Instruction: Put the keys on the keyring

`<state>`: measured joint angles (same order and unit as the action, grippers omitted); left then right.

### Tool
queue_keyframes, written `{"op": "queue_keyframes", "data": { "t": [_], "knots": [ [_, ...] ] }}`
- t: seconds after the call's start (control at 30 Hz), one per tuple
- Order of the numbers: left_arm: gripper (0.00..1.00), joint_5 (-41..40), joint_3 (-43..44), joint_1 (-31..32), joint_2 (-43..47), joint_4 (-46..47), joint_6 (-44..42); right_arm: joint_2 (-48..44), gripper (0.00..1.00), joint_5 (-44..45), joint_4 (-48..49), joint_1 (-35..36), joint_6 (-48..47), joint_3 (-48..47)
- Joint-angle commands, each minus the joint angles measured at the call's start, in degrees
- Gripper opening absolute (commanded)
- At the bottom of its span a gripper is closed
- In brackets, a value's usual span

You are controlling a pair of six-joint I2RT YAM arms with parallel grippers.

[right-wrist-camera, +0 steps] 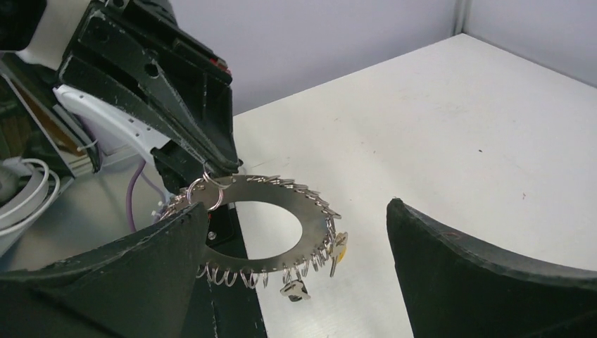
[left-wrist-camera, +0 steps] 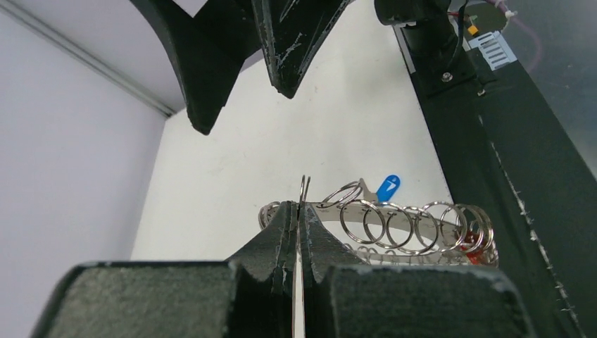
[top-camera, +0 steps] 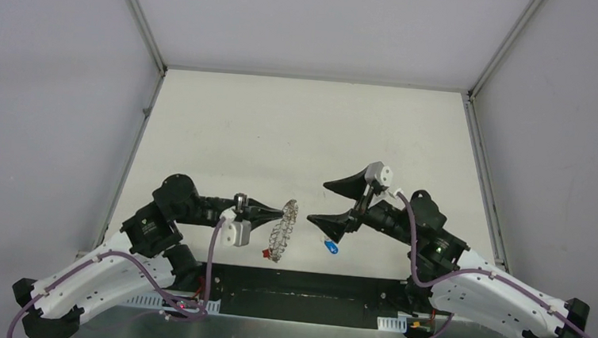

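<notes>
My left gripper (top-camera: 281, 213) is shut on the keyring (top-camera: 283, 230), a flat metal disc edged with many split rings, and holds it above the table. In the left wrist view the jaws (left-wrist-camera: 303, 208) pinch it at its edge, and the disc (left-wrist-camera: 401, 220) stretches to the right. The yellow-tagged key (right-wrist-camera: 338, 249) hangs from the disc's (right-wrist-camera: 281, 189) rim. The blue-tagged key (top-camera: 330, 246) seems to lie on the table right of the disc; it also shows in the left wrist view (left-wrist-camera: 388, 187). My right gripper (top-camera: 327, 203) is open and empty, facing the disc (right-wrist-camera: 297, 208).
A red tag (top-camera: 266, 253) hangs at the disc's near side, also in the left wrist view (left-wrist-camera: 473, 239). Another key (right-wrist-camera: 294, 290) dangles under the disc, its tag colour unclear. The black base rail (top-camera: 311, 285) runs along the table's near edge.
</notes>
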<state>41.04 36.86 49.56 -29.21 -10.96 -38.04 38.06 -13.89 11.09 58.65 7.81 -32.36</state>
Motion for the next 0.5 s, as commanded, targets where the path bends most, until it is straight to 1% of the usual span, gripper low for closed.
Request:
{"op": "queue_keyframes", "data": {
  "t": [0.0, 0.07, 0.13, 0.27, 0.37, 0.47],
  "knots": [
    [0.00, -6.3, 3.3, 0.4, -2.3, 2.6, 13.3, -0.3, 1.00, 9.1, -1.6, 0.1, 7.6, -0.9],
    [0.00, -6.3, 3.4, 0.4, -3.6, 2.6, 19.5, 0.1, 1.00, 12.4, -4.5, 0.1, 11.3, -1.6],
    [0.00, -6.2, 2.7, 0.4, -4.6, 4.0, 25.2, 0.6, 1.00, 18.5, -8.6, 0.0, 15.4, -2.6],
    [0.00, -11.4, 1.0, 0.4, -6.1, 6.4, 36.3, 2.2, 1.00, 23.3, -21.7, -0.4, 22.3, -5.7],
    [0.00, -15.8, 0.2, 0.4, -6.8, 6.5, 42.1, 4.1, 1.00, 23.8, -29.2, -1.7, 27.6, -7.7],
    [0.00, -20.3, -0.2, 0.4, -7.3, 6.1, 46.0, 6.4, 1.00, 20.5, -35.6, -4.5, 33.4, -8.8]
  ]
}}
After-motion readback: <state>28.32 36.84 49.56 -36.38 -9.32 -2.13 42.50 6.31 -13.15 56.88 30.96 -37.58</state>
